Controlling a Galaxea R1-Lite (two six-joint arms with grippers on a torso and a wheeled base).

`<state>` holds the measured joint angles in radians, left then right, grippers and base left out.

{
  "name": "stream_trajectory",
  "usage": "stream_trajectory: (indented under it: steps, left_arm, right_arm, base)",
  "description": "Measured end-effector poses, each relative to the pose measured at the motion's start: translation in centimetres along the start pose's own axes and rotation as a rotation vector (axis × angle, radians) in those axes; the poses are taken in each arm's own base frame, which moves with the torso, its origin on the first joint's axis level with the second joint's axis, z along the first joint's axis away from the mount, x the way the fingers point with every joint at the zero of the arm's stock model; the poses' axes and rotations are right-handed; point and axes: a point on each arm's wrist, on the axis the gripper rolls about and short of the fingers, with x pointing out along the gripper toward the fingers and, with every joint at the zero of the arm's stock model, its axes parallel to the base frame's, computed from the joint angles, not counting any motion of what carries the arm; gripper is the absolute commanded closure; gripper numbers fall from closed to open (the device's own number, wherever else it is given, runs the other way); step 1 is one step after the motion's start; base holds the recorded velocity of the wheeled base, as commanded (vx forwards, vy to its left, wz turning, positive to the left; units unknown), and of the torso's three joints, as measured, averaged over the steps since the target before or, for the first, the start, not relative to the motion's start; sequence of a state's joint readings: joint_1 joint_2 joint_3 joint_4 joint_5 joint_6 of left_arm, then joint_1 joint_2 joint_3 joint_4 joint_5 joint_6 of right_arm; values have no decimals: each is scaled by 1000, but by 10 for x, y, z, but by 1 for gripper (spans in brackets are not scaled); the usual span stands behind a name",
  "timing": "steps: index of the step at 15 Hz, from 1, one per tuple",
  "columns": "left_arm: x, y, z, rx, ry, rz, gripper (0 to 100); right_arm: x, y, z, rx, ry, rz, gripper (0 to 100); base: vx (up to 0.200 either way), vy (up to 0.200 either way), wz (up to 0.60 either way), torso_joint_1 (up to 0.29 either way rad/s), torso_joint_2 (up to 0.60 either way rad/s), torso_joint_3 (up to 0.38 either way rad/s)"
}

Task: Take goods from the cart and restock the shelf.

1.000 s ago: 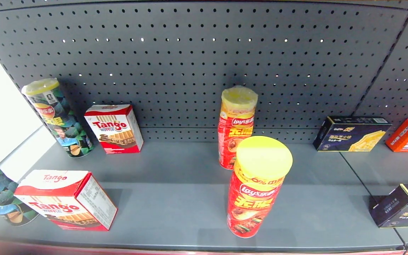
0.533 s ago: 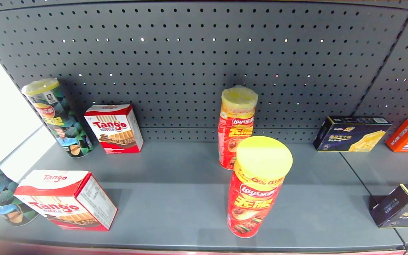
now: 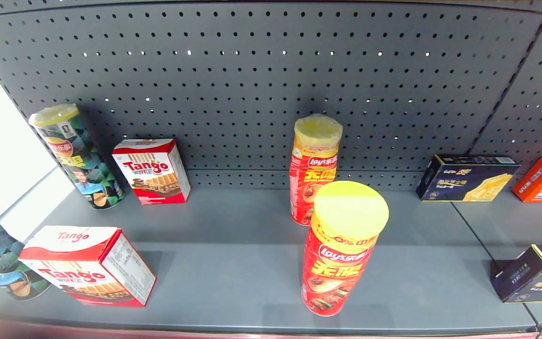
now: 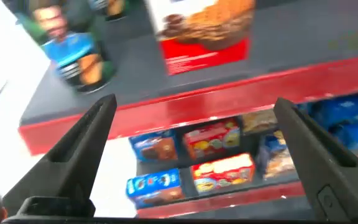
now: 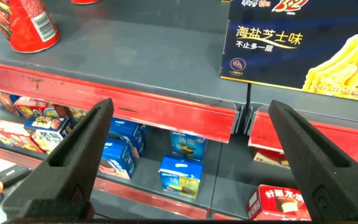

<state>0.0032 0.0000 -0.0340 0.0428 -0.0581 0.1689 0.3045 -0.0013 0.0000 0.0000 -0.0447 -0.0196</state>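
left end effector wide apart, empty — wafer box on the shelf ahead of it. right end effector likewise apart — dark-blue biscuit box ahead.

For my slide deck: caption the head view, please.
Grey shelf holding red chip cans, red-and-white wafer boxes, dark cans and navy boxes.
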Motion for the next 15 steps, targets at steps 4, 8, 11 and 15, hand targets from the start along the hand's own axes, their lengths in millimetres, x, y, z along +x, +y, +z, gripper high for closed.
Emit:
stream_trajectory:
  steps: [4,8,11,15]
  left_arm:
    - [0,0,1,-60,-11,-13,0]
    - [-1,-6,2,-113,-45,-284,0]
    - [0,1,1,-169,-8,30,0]
    - [0,0,1,-176,-12,-18,0]
  right_arm:
    - [0,0,0,0,0,0,0]
    - [0,0,0,1,-1,36,0]
    - [0,0,0,0,-1,45,0]
    - [0,0,0,-1,-1,53,0]
  base:
    - [0,0,0,0,0,0]
    - [0,0,0,0,0,0]
    - [0,0,0,0,0,0]
    - [0,0,0,0,0,0]
